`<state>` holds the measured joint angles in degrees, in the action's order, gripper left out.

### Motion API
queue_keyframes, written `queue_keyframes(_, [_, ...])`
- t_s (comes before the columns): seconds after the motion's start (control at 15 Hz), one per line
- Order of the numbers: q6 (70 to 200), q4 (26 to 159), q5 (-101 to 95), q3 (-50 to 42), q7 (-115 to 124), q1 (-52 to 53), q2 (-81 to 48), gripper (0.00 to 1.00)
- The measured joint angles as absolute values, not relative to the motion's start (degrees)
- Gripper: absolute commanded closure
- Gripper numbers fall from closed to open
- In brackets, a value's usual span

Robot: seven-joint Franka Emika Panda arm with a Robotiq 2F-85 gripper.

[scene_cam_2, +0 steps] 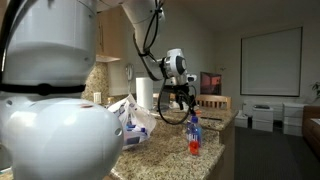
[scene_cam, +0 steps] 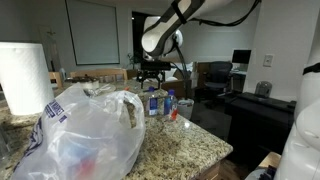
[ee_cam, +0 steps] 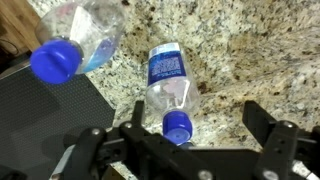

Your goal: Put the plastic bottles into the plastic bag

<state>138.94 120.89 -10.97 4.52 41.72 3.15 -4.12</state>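
Speckled granite counter (scene_cam: 195, 145) in an office-like room with desks behind: my claw (ee_cam: 195, 138) hangs with its jaws spread wide and nothing between them, above a plastic bottle (ee_cam: 168, 88) that stands upright, blue cap toward me, apart from the plastic bag (scene_cam: 80, 135). A second bottle (ee_cam: 88, 35), also capped in blue, stands close by the first; whether it is nearer the bag I cannot tell from the wrist view. In an exterior view an upright bottle (scene_cam_2: 194, 135) with red-orange colouring stands on the side of the claw away from the bag. The bag slumps beside the paper towel roll (scene_cam: 25, 75), and its mouth is not clearly shown. The step in hand, as I judge it, is picking up the first bottle. To do it well I should come straight down over the cap, with the jaws set either side of the bottle so it does not tip over. I should close gently, since thin clear plastic is likely to buckle or slip. I should then lift high enough to clear the bag's crumpled rim before letting go over its opening.
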Motion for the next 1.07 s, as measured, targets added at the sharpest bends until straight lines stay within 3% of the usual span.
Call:
queue_keyframes(1.0, [136.42,115.95,-6.56,2.27,40.05,3.27,-7.33,0.0])
queue_keyframes(1.07, [135.62,115.24,-6.32,2.05,40.02,3.27,-8.03,0.09])
